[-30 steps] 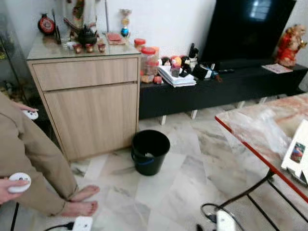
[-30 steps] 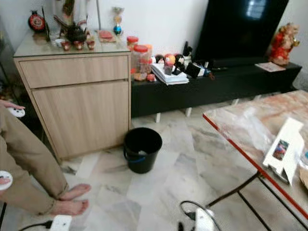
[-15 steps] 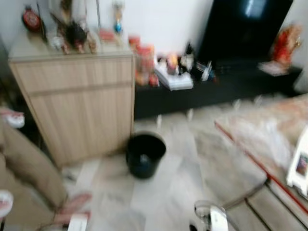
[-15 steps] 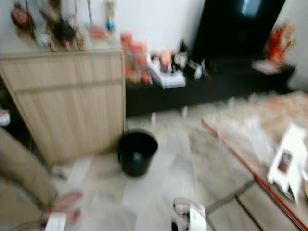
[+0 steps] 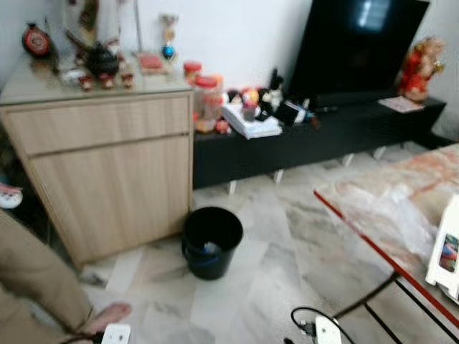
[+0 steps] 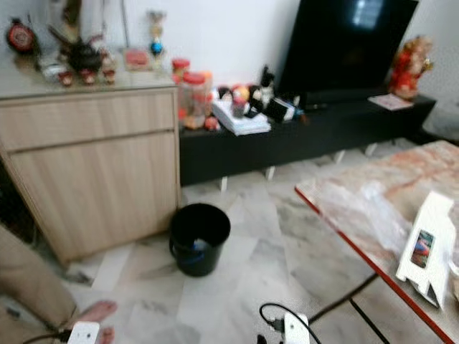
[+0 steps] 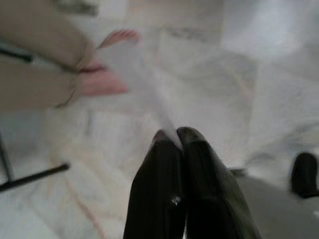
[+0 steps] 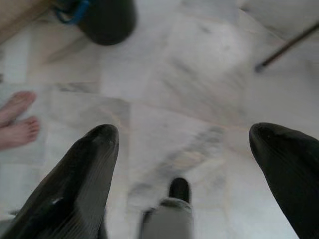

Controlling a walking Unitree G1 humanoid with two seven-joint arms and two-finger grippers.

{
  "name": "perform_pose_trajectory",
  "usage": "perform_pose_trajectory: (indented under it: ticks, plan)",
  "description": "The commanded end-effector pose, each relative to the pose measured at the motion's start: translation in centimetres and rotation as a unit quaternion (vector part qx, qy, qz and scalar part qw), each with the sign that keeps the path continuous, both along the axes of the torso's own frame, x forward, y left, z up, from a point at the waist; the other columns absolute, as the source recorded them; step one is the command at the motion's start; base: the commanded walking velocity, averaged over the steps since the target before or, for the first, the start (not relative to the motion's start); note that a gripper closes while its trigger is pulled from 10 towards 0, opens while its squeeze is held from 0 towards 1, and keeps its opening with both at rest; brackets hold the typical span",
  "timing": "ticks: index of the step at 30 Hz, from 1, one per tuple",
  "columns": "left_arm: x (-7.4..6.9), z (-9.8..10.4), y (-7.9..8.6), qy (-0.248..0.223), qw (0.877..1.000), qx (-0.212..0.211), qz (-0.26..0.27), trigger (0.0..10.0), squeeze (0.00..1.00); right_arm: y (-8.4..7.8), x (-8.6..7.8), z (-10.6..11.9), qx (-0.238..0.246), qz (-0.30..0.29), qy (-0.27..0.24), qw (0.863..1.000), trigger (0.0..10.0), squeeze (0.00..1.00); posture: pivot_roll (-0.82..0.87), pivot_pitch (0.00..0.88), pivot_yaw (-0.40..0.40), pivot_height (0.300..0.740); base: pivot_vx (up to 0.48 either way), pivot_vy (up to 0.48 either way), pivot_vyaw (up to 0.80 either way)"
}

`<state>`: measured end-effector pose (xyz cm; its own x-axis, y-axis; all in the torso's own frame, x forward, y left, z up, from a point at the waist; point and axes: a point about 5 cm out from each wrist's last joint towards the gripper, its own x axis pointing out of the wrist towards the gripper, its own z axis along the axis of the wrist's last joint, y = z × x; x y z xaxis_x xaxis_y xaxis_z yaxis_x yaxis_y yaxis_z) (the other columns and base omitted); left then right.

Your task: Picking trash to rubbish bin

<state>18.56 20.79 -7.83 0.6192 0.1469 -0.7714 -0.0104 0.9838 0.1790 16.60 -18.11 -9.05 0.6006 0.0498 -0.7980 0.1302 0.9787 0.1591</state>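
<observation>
Left gripper [image 7: 177, 139] is pinched tight on a pale wisp of trash [image 7: 149, 94]; right gripper [image 8: 184, 139] gapes wide, empty; the bin [image 5: 211, 241] stands on the floor at 12 o'clock; best to step closer, centre over its mouth, then release.

1. The floor [image 5: 272, 244] is pale marble tile with grey veining, glossy under soft, even light.
2. The far wall [image 5: 237, 36] is plain white.
3. At far left a light wood cabinet [image 5: 107, 179] with a drawer above a door carries ornaments on its glass top.
4. To its right a low black TV bench [image 5: 323, 136] runs along the wall, cluttered with jars and papers, with a large dark television [image 5: 358, 43] above.
5. At near right stands a marble-patterned table [image 5: 401, 208] with a red edge.
</observation>
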Motion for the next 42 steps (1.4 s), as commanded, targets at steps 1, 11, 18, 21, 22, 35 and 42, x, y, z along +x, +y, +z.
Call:
perform_pose_trajectory:
  ticks: [1, 11, 18, 21, 22, 35, 42]
  plan:
    - [-0.57, -0.21, 0.51, 0.015, 1.0, 0.011, -0.011, 10.0, 0.0, 0.31, 0.81, 0.33, 0.001, 0.006, -0.011, 1.0, 10.0, 0.0, 0.14, 0.0, -0.095, 0.74, 0.326, 0.0, 0.0]
    - [-0.52, -0.2, 0.45, 0.014, 1.0, 0.012, -0.012, 10.0, 0.0, 0.29, 0.77, 0.32, 0.0, 0.008, -0.01, 1.0, 10.0, 0.0, 0.14, 0.0, -0.1, 0.74, 0.339, 0.0, 0.0]
    - [-0.53, -0.21, 0.42, 0.015, 1.0, 0.011, -0.01, 10.0, 0.0, 0.25, 0.84, 0.36, 0.001, 0.004, -0.012, 1.0, 10.0, 0.0, 0.14, 0.006, -0.106, 0.74, 0.314, 0.0, 0.0]
    - [-0.59, -0.23, 0.45, 0.015, 1.0, 0.011, -0.008, 10.0, 0.0, 0.3, 0.8, 0.34, 0.001, 0.006, -0.013, 1.0, 10.0, 0.0, 0.14, 0.013, -0.107, 0.74, 0.342, 0.0, 0.0]
    - [-0.63, -0.25, 0.47, 0.015, 1.0, 0.01, -0.007, 10.0, 0.0, 0.3, 0.76, 0.33, 0.001, 0.006, -0.013, 1.0, 10.0, 0.0, 0.14, 0.013, -0.107, 0.74, 0.341, 0.0, 0.0]
    - [-0.92, -0.35, 0.65, 0.018, 1.0, 0.011, -0.003, 10.0, 0.0, 0.64, 0.84, 0.34, -0.006, 0.024, -0.014, 1.0, 10.0, 0.0, 0.14, 0.022, -0.103, 0.74, 0.334, 0.0, 0.24]
    - [-0.84, -0.31, 0.64, 0.017, 1.0, 0.011, -0.002, 10.0, 0.0, 0.63, 0.82, 0.33, -0.006, 0.024, -0.014, 1.0, 10.0, 0.0, 0.14, 0.028, -0.106, 0.74, 0.344, 0.0, 0.8]
